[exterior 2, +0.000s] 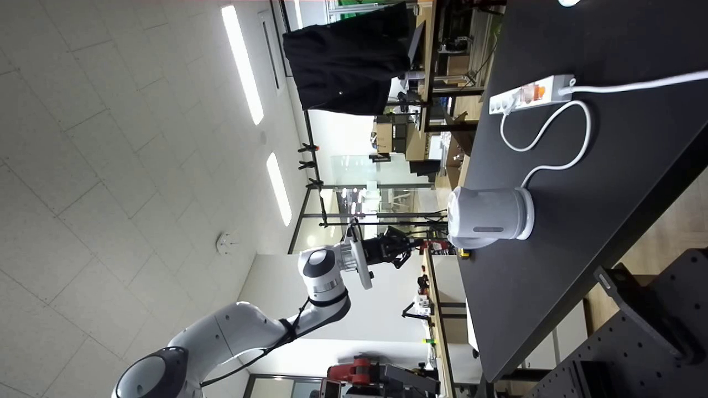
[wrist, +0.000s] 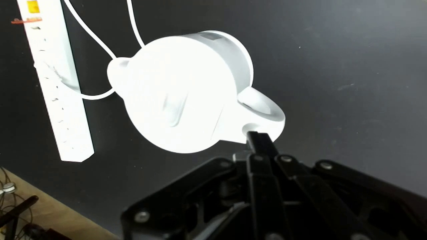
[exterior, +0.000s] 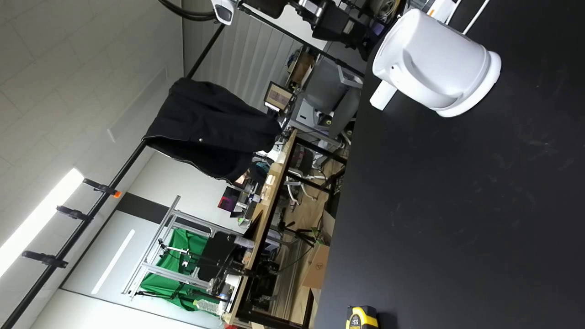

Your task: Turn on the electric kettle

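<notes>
Electric kettle (wrist: 196,90) set upright on a black table (wrist: 350,133)

In the wrist view, a white power strip (wrist: 66,110) is seen at the kettle's left, its far end cut off. Part of the white cord (wrist: 90,32) is hidden by the spout (wrist: 116,73). The lid (wrist: 160,83) is so washed out by light that its edge is hard to see. Some of the handle (wrist: 277,126) is covered by the black gripper (wrist: 259,136), whose fingers are pressed tight together, a little apart from the kettle. The kettle is shaped like a fat, shiny jug, and the handle like a thick loop.
</notes>
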